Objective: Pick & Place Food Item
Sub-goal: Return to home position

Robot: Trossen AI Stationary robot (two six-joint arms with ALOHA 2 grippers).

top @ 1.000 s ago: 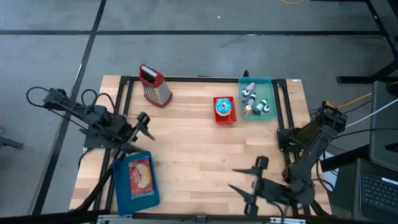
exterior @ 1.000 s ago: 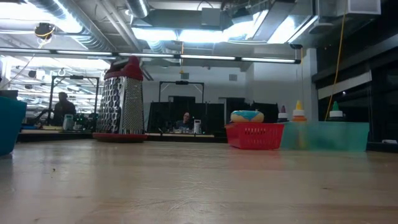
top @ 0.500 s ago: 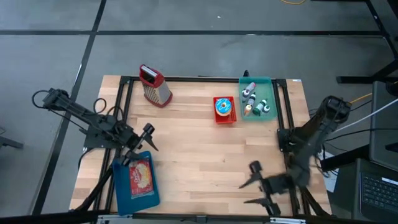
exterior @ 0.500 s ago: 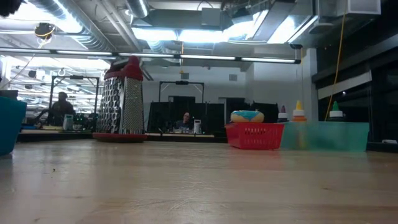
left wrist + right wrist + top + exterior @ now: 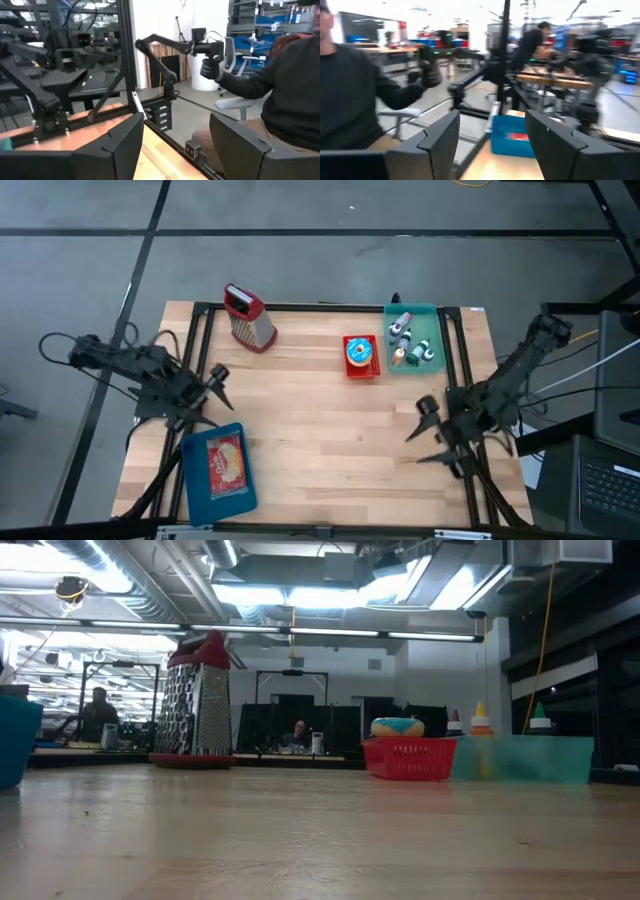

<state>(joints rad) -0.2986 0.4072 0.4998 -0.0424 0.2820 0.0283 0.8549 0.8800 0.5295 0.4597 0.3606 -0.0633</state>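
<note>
High view shows left gripper point(image 5: 212, 388) and right gripper point(image 5: 422, 430) spread wide and empty (low view misses both), food coloring bottles point(image 5: 405, 338) in light green bin point(image 5: 431, 328) near right gripper, well apart from left.

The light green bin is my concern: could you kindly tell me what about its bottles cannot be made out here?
High view: the food coloring bottles in the light green bin lie clustered and too small; their exact count and labels are unclear.
Low view: the bin's cloudy front wall hides the bottle bodies; only three tips show above its rim.
</note>
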